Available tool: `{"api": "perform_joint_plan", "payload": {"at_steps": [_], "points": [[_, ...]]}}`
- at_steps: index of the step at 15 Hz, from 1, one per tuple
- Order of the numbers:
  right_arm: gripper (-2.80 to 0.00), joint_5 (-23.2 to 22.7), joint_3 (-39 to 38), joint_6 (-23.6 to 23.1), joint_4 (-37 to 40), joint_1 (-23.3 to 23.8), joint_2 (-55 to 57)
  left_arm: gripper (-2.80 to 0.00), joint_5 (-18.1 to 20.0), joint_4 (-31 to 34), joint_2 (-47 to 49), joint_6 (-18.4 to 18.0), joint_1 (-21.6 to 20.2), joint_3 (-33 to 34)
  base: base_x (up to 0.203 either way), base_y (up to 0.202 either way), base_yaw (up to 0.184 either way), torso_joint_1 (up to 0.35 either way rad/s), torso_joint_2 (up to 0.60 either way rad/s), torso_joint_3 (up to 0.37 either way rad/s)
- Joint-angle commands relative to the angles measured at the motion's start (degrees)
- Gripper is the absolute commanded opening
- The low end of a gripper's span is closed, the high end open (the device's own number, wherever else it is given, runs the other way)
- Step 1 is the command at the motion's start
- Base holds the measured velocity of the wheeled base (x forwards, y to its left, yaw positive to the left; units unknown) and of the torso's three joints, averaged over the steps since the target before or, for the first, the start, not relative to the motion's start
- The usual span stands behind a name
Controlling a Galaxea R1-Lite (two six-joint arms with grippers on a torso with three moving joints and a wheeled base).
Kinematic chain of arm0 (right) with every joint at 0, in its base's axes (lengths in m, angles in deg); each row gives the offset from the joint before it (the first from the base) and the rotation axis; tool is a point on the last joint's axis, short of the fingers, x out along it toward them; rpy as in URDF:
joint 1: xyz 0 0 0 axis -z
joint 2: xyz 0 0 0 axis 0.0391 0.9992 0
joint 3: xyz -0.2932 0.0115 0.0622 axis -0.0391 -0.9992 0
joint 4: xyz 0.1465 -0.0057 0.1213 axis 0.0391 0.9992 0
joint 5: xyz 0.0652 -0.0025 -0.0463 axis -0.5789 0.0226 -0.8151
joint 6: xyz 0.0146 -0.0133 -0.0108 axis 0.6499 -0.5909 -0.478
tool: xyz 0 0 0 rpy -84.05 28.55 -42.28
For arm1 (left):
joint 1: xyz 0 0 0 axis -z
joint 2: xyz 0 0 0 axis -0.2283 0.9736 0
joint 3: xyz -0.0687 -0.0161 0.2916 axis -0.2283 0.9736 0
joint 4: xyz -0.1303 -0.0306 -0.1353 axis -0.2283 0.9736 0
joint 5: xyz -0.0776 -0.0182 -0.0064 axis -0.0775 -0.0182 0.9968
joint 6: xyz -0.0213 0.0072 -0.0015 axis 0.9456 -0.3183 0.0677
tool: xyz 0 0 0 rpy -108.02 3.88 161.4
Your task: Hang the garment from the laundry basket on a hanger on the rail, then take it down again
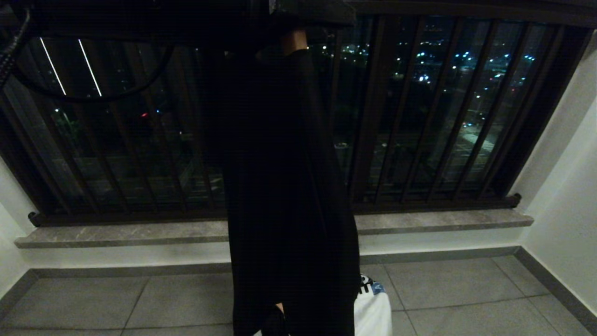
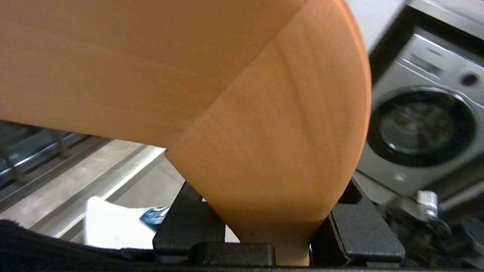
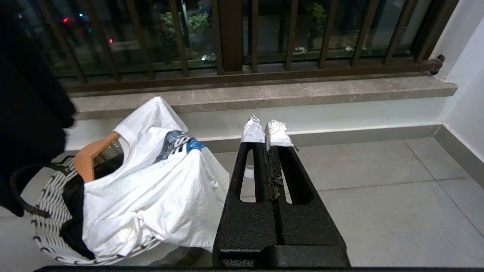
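here the left gripper (image 2: 264, 241) was clamped on the wooden hanger (image 2: 242, 113), jaws pressed on either side of its neck. the black garment (image 1: 289, 186) hung long-axis vertical from it, in front of the window-guard bars (image 1: 443, 116). the rail was not in view (presumably overhead). right gripper (image 3: 267, 132) sat parked, fingers together, empty. only its wrist view showed the laundry basket (image 3: 45, 226), holding a white shirt (image 3: 159, 189), on the floor below the garment.
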Motion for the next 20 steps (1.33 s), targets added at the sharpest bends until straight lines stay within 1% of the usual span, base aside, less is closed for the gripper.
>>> {"api": "perform_joint_plan", "payload": {"at_steps": [1, 4, 8, 10, 15, 16, 20], "points": [[-2.80, 0.02, -0.01, 0.00, -0.01, 0.00, 0.07, -2.80, 0.13, -0.19, -0.14, -0.14, 1.13, -0.12, 0.000, 0.000, 0.000, 0.000, 0.00, 0.000], [-2.80, 0.02, -0.01, 0.00, -0.01, 0.00, 0.07, -2.80, 0.07, -0.39, 1.01, -0.70, 1.09, 0.39, 0.000, 0.000, 0.000, 0.000, 0.00, 0.000], [-2.80, 0.02, -0.01, 0.00, -0.01, 0.00, 0.07, -2.80, -0.14, -0.49, 4.59, -0.88, -0.46, 1.25, 0.000, 0.000, 0.000, 0.000, 0.00, 0.000], [-2.80, 0.02, -0.01, 0.00, -0.01, 0.00, 0.07, -2.80, -0.31, -2.23, 6.30, -0.47, -0.54, 1.45, 0.000, 0.000, 0.000, 0.000, 0.00, 0.000], [-2.80, 0.02, -0.01, 0.00, 0.02, 0.00, 0.07, -2.80, -0.54, -2.96, 9.40, -0.60, -0.79, 5.32, 0.000, 0.000, 0.000, 0.000, 0.00, 0.000], [-2.80, 0.02, -0.01, 0.00, 0.08, 0.00, 0.07, -2.80, -0.50, -3.90, 9.71, -0.61, -0.93, 6.58, 0.000, 0.000, 0.000, 0.000, 0.00, 0.000], [-2.80, 0.02, -0.01, 0.00, -0.01, 0.00, 0.07, -2.80, -0.38, -12.34, 11.52, -0.87, -1.40, 14.97, 0.000, 0.000, 0.000, 0.000, 0.00, 0.000]]}}
